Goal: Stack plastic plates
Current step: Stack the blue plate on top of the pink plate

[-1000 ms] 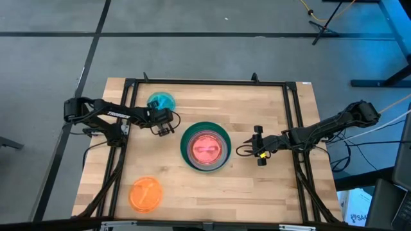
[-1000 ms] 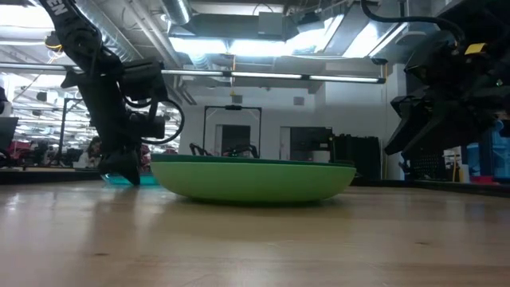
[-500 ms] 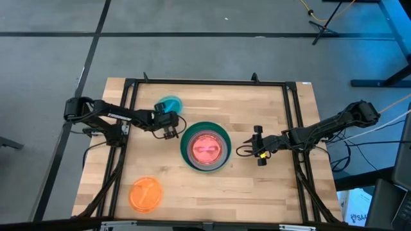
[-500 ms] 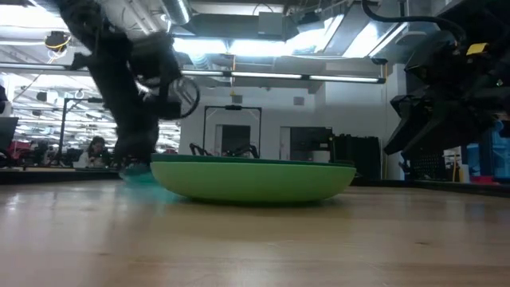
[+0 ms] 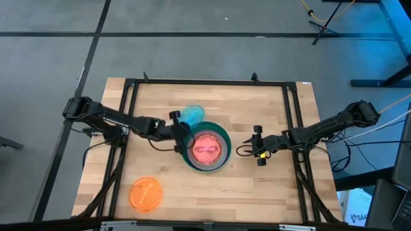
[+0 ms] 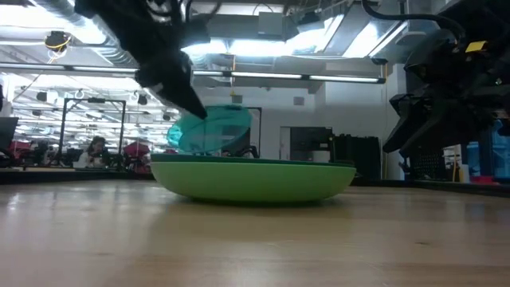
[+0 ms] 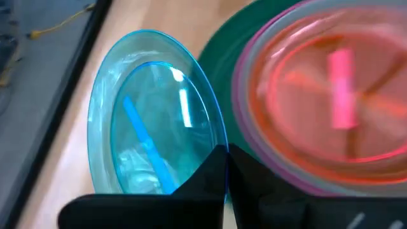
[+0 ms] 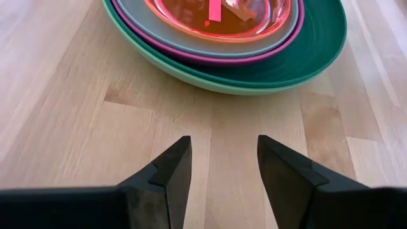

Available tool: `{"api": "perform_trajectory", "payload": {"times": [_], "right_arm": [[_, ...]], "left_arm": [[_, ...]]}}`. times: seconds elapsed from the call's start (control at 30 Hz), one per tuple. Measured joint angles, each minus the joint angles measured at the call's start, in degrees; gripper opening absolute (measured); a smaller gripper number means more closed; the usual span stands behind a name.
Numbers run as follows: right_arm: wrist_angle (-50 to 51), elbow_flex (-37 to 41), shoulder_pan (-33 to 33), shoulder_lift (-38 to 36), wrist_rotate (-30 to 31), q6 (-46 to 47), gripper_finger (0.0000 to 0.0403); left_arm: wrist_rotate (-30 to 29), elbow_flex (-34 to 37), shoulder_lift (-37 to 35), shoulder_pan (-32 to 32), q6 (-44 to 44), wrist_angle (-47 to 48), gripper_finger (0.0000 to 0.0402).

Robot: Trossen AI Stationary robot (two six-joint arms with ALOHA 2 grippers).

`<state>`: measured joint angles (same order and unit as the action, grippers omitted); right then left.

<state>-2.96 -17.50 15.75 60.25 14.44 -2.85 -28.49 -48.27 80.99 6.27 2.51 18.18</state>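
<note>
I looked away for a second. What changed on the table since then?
The left gripper lifted the cyan plate off the table and carried it, tilted, to the stack's edge. The right gripper, open, the stack and the orange plate stayed put.

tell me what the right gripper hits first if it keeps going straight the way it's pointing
Probably the stack of plates. The right gripper, open and empty, points across bare wood at it, and the mint green plate at the bottom bulges nearest, so its rim likely comes first.

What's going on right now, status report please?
Left pincer shut on cyan plate, lifted and tilted beside the plate stack. Right pincer open, waiting beside stack. Orange plate apart on table. Nothing blocking.
</note>
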Motion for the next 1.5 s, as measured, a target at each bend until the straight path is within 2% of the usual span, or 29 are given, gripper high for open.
{"api": "perform_trajectory", "payload": {"times": [0.27,0.5,0.73,0.9,1.27,1.5], "right_arm": [[0.0,0.0,0.0,0.0,0.0,0.0,0.0170],[0.0,0.0,0.0,0.0,0.0,0.0,0.0170],[0.0,0.0,0.0,0.0,0.0,0.0,0.0170],[-0.1,0.0,0.0,0.0,-0.1,0.0,0.0170],[0.0,0.0,0.0,0.0,-0.1,0.0,0.0170],[0.0,0.0,0.0,0.0,-0.1,0.0,0.0170]], "left_arm": [[7.3,-0.6,0.0,5.6,4.3,-8.4,0.0005],[7.5,-0.6,0.0,9.9,6.4,-16.1,0.0005],[6.9,-0.6,0.1,12.5,8.1,-19.4,0.0005],[7.6,-0.6,2.9,13.6,7.8,-23.9,0.0005],[8.5,-0.6,8.5,13.6,8.9,-24.2,0.0005],[7.1,-0.6,8.7,12.6,7.7,-23.1,0.0006]]}}
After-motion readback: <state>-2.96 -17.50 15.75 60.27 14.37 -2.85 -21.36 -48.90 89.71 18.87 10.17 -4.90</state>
